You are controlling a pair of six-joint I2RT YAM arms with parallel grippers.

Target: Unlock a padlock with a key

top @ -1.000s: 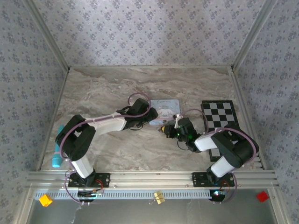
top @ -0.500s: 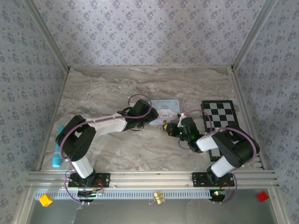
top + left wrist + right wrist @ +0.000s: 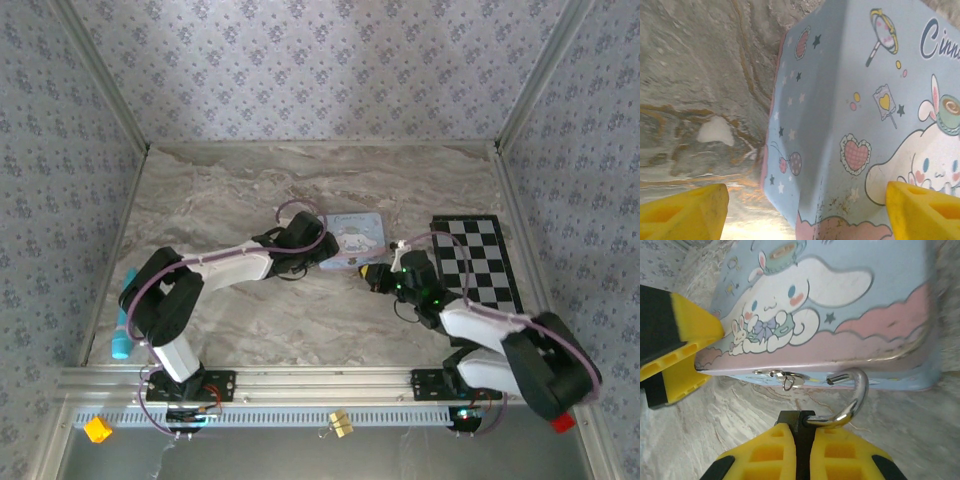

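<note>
Seen from above, two arms converge on a pale blue cartoon tin [image 3: 355,236] lying flat just right of the middle of the marble-patterned worktop [image 3: 230,200]. The left gripper [image 3: 318,252] reaches in at the tin's left edge, while the right gripper [image 3: 370,273] points at its near right corner. A checkered mat [image 3: 478,262] lies along the worktop's right edge and a turquoise object [image 3: 122,322] along its left edge. On the frame in front of the near edge sit a yellow block [image 3: 97,429], a small brass-coloured lock [image 3: 340,423] and a red block [image 3: 562,421]. From the left wrist, that gripper's yellow fingertips [image 3: 682,212] stand wide apart, one over bare marble and the other over the tin's printed lid, with the tin's edge running between them; whether either touches cannot be told. From the right wrist, the right gripper's yellow jaws are pressed onto the black body of the padlock [image 3: 801,429], pinching it just off the tin's front wall. The padlock's silver shackle [image 3: 855,400] arcs up out of the body and curls back toward that wall. Its free end is clear of the body and just beside the wall, close to a small metal ring [image 3: 786,380] on the tin's front. Both yellow-and-black fingers of the left gripper show at the left of this view, beside the tin's corner.
</note>
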